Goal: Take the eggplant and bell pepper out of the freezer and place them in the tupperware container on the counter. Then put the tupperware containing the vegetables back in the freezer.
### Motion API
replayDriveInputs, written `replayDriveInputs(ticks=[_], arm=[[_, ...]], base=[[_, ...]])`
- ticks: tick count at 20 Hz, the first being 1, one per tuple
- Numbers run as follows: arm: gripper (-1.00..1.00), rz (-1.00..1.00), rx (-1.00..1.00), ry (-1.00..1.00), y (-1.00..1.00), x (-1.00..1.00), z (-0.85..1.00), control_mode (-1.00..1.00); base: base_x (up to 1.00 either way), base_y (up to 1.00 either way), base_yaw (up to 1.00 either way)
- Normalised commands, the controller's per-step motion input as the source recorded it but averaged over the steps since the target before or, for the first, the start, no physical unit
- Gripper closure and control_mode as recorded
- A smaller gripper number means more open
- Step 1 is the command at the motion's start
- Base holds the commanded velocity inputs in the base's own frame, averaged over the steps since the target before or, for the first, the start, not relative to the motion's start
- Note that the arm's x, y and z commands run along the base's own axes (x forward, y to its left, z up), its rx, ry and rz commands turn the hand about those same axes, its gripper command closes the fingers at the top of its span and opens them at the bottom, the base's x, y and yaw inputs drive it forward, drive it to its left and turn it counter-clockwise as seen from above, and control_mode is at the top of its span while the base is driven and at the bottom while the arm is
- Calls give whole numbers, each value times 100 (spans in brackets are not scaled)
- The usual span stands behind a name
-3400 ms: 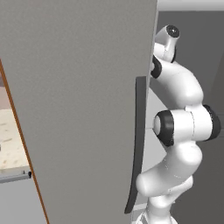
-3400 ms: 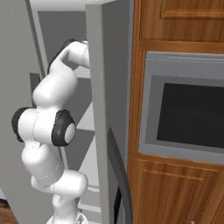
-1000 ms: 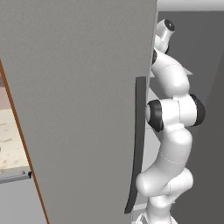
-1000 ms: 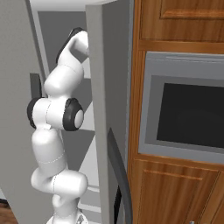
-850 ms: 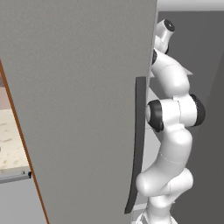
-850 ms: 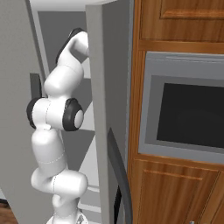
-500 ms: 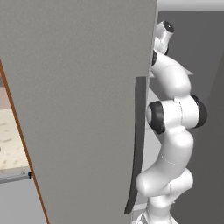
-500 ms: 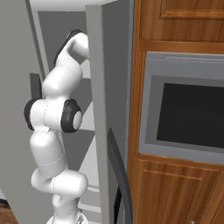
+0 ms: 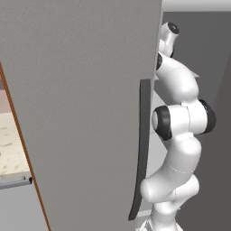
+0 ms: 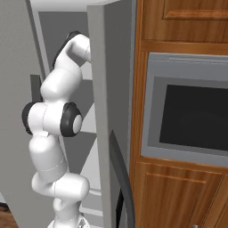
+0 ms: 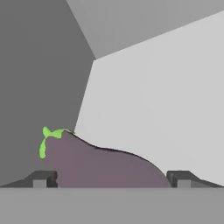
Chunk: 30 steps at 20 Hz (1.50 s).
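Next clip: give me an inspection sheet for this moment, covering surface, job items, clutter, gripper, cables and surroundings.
Surface: a strip of beige speckled counter shows left of the door; a pale shelf lies inside the freezer.
Job's things: the freezer door stands open, with the arm reaching in past its dark handle. The purple eggplant with its green stem is between the fingertips. Bell pepper and tupperware: nothing seen.
Clutter: nothing seen.
Gripper: the gripper has its fingers on either side of the eggplant; contact cannot be told.
Cables: nothing seen.
Surroundings: a built-in oven in wooden cabinets stands right of the freezer.
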Motion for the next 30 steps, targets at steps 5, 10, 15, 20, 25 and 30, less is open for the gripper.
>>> replayDriveInputs(ticks=[5, 10, 15, 20, 25, 30], arm=[[100, 0, 0, 5, 26, 21, -38, -100], [100, 0, 0, 1, 21, 1, -27, -100], [100, 0, 0, -1, 11, -7, -5, -100], [100, 0, 0, -7, 0, -15, 0, -100], [100, -2, 0, -7, -1, -24, 0, -100], [100, -6, 0, -6, -12, -71, 5, -100]], base=[[0, 0, 0], [0, 0, 0], [0, 0, 0], [0, 0, 0], [0, 0, 0], [0, 0, 0]])
